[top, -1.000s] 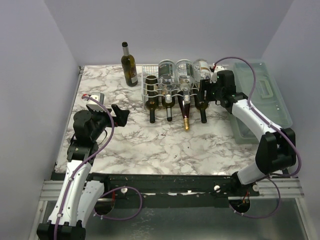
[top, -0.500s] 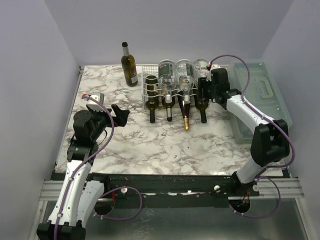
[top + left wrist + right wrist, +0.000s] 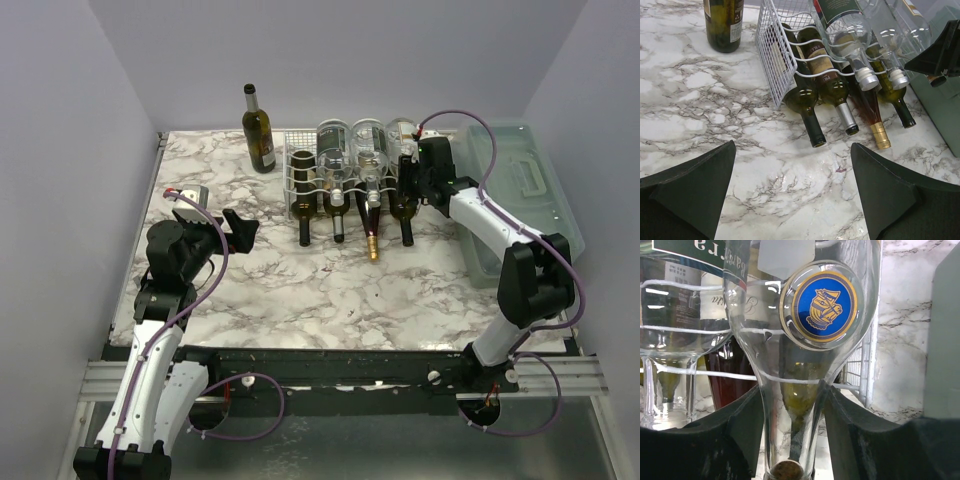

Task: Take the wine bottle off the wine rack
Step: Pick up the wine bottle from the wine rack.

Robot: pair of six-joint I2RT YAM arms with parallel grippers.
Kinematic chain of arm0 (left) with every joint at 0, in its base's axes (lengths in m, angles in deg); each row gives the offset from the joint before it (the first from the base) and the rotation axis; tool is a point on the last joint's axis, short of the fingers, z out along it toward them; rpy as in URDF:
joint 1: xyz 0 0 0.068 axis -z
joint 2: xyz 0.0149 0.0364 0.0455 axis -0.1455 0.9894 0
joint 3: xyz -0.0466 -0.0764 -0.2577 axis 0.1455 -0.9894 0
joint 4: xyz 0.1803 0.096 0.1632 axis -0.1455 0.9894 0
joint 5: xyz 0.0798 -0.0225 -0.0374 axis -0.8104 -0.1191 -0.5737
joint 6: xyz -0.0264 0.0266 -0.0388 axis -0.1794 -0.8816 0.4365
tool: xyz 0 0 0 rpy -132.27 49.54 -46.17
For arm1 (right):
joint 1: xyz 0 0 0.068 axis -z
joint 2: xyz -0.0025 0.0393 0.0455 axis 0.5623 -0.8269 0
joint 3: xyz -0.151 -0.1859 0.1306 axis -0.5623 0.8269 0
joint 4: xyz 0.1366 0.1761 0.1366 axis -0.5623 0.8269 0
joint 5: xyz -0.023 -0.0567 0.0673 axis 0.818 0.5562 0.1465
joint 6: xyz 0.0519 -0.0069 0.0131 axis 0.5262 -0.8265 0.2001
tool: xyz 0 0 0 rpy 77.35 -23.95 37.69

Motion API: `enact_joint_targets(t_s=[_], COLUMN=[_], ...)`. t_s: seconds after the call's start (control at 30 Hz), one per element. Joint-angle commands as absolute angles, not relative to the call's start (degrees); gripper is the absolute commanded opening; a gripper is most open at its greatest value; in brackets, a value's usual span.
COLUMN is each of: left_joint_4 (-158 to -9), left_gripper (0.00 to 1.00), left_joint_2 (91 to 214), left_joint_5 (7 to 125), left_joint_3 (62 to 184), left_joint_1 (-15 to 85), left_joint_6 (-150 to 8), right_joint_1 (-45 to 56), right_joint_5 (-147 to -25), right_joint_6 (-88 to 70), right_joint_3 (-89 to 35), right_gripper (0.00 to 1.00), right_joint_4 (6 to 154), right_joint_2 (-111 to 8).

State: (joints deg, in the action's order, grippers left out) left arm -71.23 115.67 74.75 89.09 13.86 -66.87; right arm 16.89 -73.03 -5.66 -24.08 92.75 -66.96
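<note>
The white wire wine rack [image 3: 296, 182] stands at the back of the marble table with several bottles lying in its two tiers. At its right end lies a clear glass wine bottle [image 3: 403, 133] with a blue and gold medallion [image 3: 824, 302]. Its neck [image 3: 790, 390] points toward the right wrist camera. My right gripper [image 3: 790, 432] is closing on that neck, with one finger on each side of the glass. My left gripper [image 3: 792, 185] hangs open over bare marble in front of the rack [image 3: 771, 55], holding nothing.
A dark green bottle [image 3: 258, 130] stands upright left of the rack. A translucent green-grey box with a handle [image 3: 525, 195] lies along the right edge, close behind my right arm. Dark bottle necks [image 3: 812, 132] stick out of the lower tier toward the front.
My right gripper moved a little left toward the rack's right end and its fingers closed in on the clear bottle's neck. The left arm stayed still.
</note>
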Motion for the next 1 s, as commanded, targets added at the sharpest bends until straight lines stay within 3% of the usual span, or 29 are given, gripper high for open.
enact_joint_targets(t_s=[0.0,0.2,0.37,0.97], left_joint_4=[-72.38,-72.41,-72.4,-72.4], left_gripper=[0.99,0.99,0.99,0.99], left_joint_2=[114.95,114.89,114.87,115.0], left_joint_5=[75.52,75.47,75.32,75.12], left_joint_3=[89.63,89.59,89.58,89.5], left_joint_1=[14.08,14.08,14.1,14.08], left_joint_6=[-67.58,-67.6,-67.57,-67.69], right_joint_1=[15.93,15.98,15.94,16.02], right_joint_5=[-72.95,-73.02,-71.95,-70.61], right_joint_6=[-4.81,-4.34,-3.06,-2.63], right_joint_3=[-25.83,-25.93,-25.92,-22.63], right_gripper=[0.5,0.3,0.01,0.0], right_joint_4=[92.56,92.58,92.44,88.58], right_joint_2=[-68.37,-68.05,-66.63,-56.6])
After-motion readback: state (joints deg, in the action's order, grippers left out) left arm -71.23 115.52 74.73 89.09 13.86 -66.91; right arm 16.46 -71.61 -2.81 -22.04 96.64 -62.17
